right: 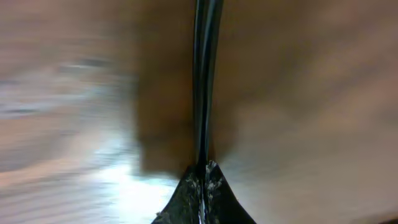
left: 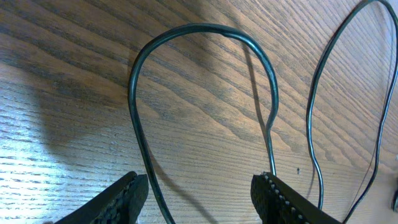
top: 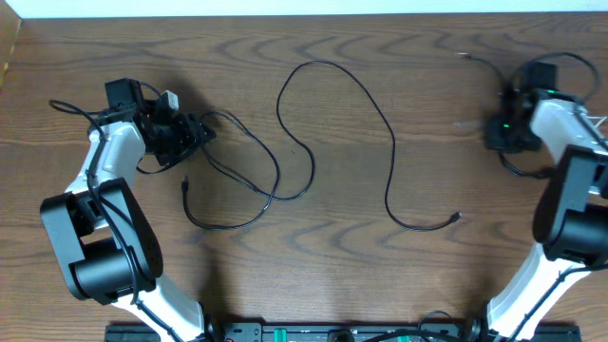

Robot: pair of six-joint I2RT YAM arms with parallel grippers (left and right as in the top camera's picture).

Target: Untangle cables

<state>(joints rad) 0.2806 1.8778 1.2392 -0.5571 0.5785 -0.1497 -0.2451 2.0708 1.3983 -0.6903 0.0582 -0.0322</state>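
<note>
On the table [top: 342, 275], the long cable [top: 391, 161] snakes across the middle: a loop near the far edge, then a run toward the near edge, with its free end right of centre. Its left part forms a loop, and the cable crosses itself just left of centre (which strand passes on top cannot be told). The left end effector [top: 195, 133] is by the left edge, and a bend of that cable lies between and ahead of its fingers [left: 118, 199]. By the right edge, the right end effector [top: 496, 128] has a second cable [right: 202, 74] between its tips, leading off toward the far edge.
</note>
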